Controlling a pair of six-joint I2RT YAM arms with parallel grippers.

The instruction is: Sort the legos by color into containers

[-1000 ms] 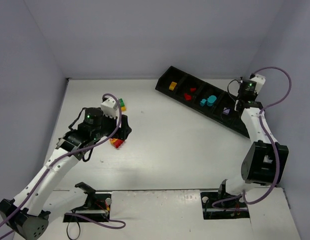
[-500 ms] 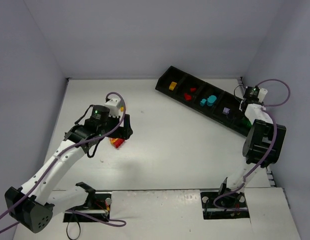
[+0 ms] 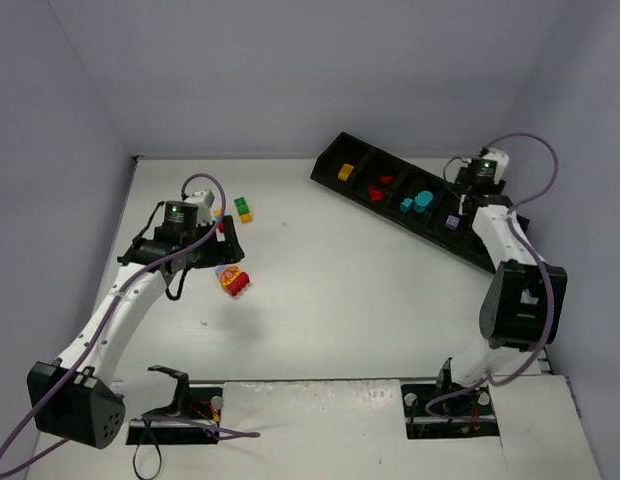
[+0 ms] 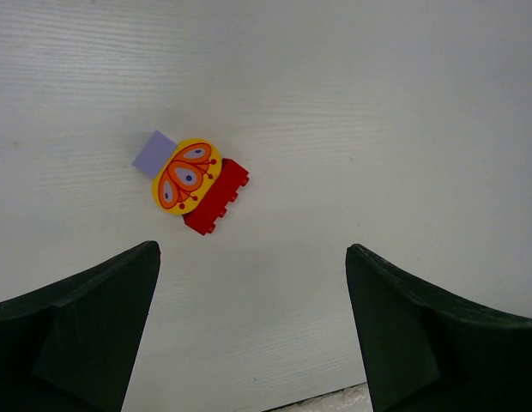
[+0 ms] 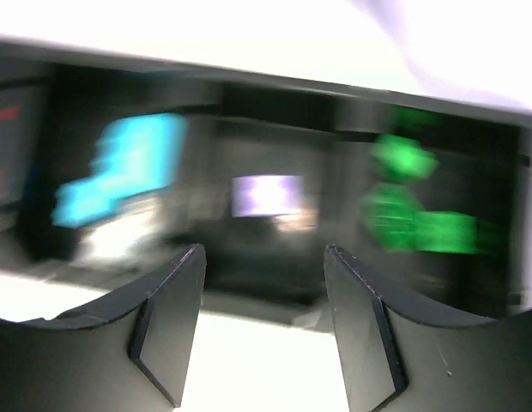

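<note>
Our left hand (image 4: 250, 253), wide and empty, has drawn back from the red-yellow-purple legos (image 4: 197, 182) on the worktop (image 4: 403, 103). Our right hand (image 5: 263, 251), only part open, has swung over the containers (image 3: 321, 169). We judge that stack still unsorted.

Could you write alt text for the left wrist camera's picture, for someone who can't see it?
A small clump of toy bricks lies on a white table: a red brick, a round yellow piece with an orange butterfly print and a pale purple piece, touching. Two dark jaws stand wide apart in the bottom corners, holding nothing.
</note>
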